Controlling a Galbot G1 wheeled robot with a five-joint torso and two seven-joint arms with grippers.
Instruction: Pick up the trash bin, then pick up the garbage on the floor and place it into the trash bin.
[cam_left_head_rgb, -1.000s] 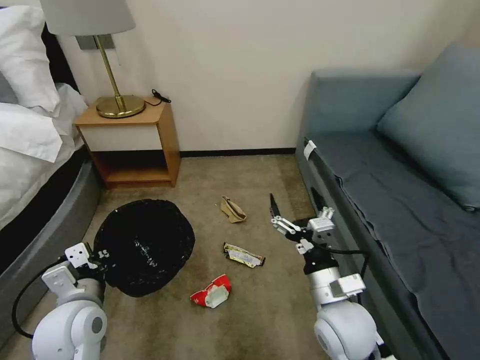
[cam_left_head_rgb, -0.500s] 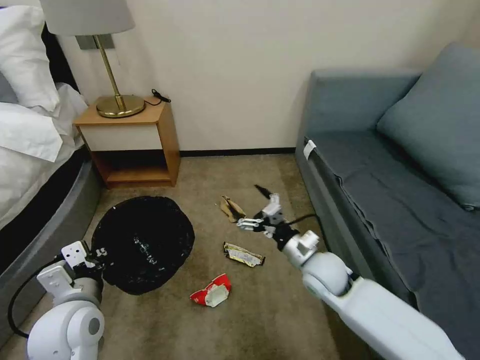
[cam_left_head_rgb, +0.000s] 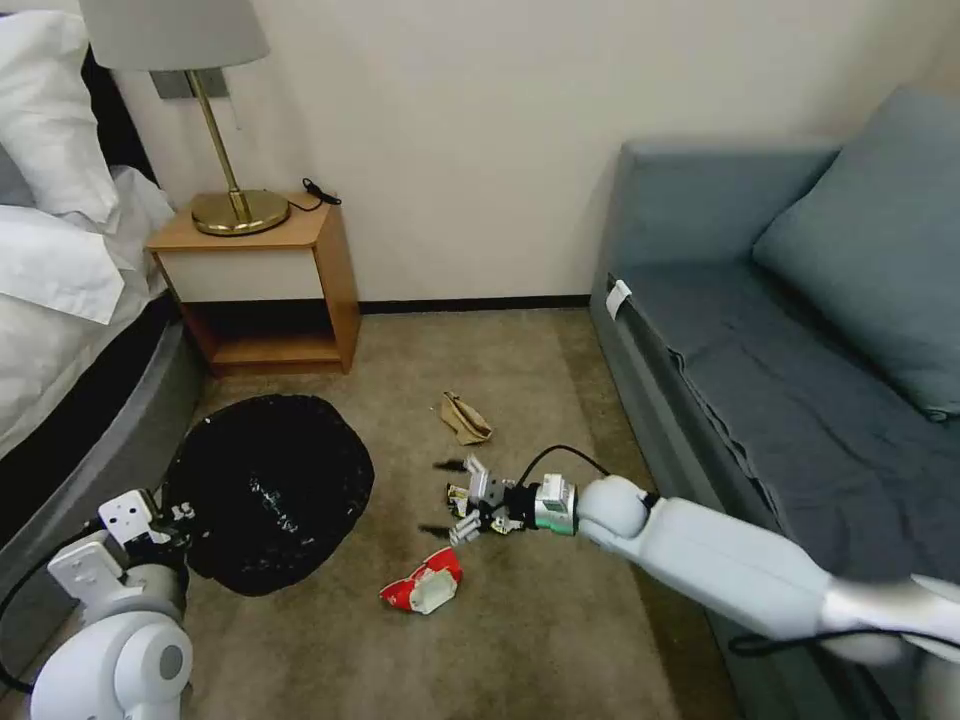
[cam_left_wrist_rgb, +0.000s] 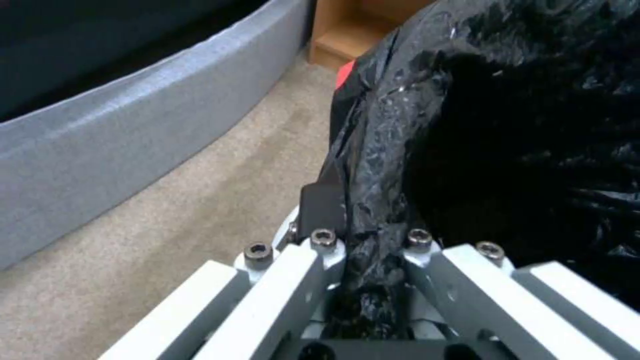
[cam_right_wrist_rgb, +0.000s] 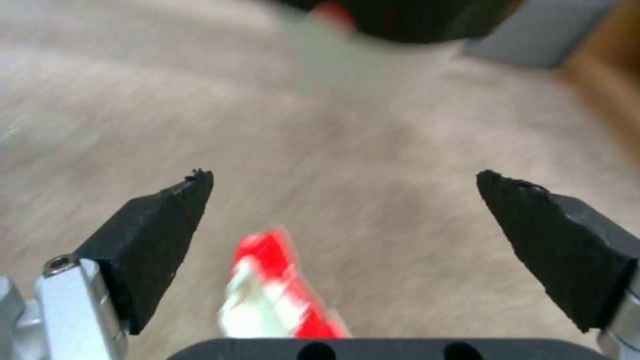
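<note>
The trash bin (cam_left_head_rgb: 265, 490), lined with a crinkly black bag (cam_left_wrist_rgb: 507, 130), sits at lower left. My left gripper (cam_left_head_rgb: 176, 516) (cam_left_wrist_rgb: 360, 235) is shut on its bagged rim. Garbage lies on the carpet: tan crumpled paper (cam_left_head_rgb: 465, 418), a red-and-white wrapper (cam_left_head_rgb: 425, 583) (cam_right_wrist_rgb: 280, 295), and a white-yellow snack wrapper (cam_left_head_rgb: 459, 496) mostly hidden by my right gripper (cam_left_head_rgb: 442, 498). That gripper is open, low over the floor, pointing toward the bin. In the right wrist view the right gripper (cam_right_wrist_rgb: 343, 180) has its black fingertips (cam_right_wrist_rgb: 167, 220) wide apart, and the red-and-white wrapper shows between them, near the gripper base.
A wooden nightstand (cam_left_head_rgb: 262, 285) with a brass lamp (cam_left_head_rgb: 238, 205) stands against the far wall. The bed base (cam_left_head_rgb: 90, 440) (cam_left_wrist_rgb: 133, 130) runs along the left, the grey-blue sofa (cam_left_head_rgb: 780, 400) along the right. Open carpet lies between them.
My right arm has swung from beside the sofa leftward and down to the snack wrapper, its gripper staying open. The left gripper and the bin have shifted slightly left.
</note>
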